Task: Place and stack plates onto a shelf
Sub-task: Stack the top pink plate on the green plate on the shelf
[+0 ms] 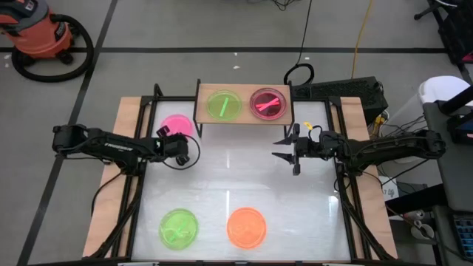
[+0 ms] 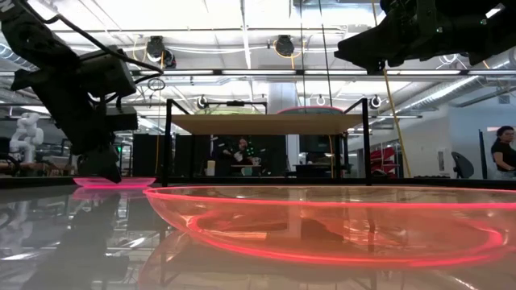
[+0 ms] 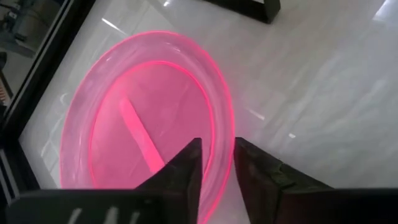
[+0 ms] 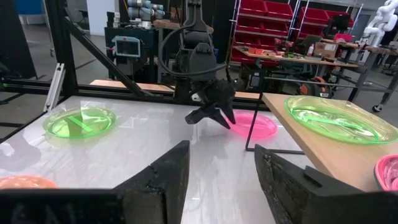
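Note:
The shelf [image 1: 244,118] stands at the table's far middle, with a green plate [image 1: 223,105] and a pink plate [image 1: 267,103] lying flat on it side by side. A second pink plate [image 1: 177,124] lies on the table left of the shelf, and my left gripper [image 1: 165,134] is closing on its rim. My right gripper [image 1: 283,148] hovers open in front of the shelf's right half, above the table, holding nothing. A green plate [image 1: 178,227] and an orange plate [image 1: 246,227] lie flat near the table's near edge. My left gripper [image 3: 217,171] has the pink plate's near rim [image 3: 221,134] between its two fingers, one finger [image 3: 186,168] inside the dish and the other [image 3: 258,177] outside. The fingers slant down from the near-left side. The plate [image 2: 113,183] rests flat on the table.
Wooden boards run along the table's left [image 1: 118,170] and right [image 1: 362,199] edges. The shelf's black legs [image 4: 249,124] leave a gap underneath. The orange plate [image 2: 322,225] fills the low view's foreground. A person [image 2: 504,153] stands far behind the table.

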Controlling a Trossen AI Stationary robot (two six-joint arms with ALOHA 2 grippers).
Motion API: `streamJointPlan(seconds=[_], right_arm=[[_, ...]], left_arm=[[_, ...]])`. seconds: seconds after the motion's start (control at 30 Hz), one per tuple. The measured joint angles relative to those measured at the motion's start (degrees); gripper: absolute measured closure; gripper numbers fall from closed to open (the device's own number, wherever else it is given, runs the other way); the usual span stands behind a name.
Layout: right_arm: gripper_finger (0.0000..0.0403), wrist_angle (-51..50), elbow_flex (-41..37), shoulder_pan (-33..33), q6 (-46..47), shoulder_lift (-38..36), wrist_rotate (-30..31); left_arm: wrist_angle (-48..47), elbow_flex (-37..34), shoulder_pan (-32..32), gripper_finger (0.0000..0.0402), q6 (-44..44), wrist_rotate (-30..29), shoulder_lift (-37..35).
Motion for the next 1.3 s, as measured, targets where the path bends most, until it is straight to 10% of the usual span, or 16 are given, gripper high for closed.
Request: streamJointPlan(seconds=[0.67, 1.3], right_arm=[[0.0241, -0.4, 0.0, 0.0, 0.2, 0.0, 0.0], [0.0241, -0.5, 0.0, 0.0, -1.2, 0.0, 3.7]], left_arm=[[-16.2, 14.5, -7.2, 0.0396, -4.8, 0.6, -0.2], [-5.4, 1.8, -2.1, 0.0197, -5.1, -2.1, 0.0]])
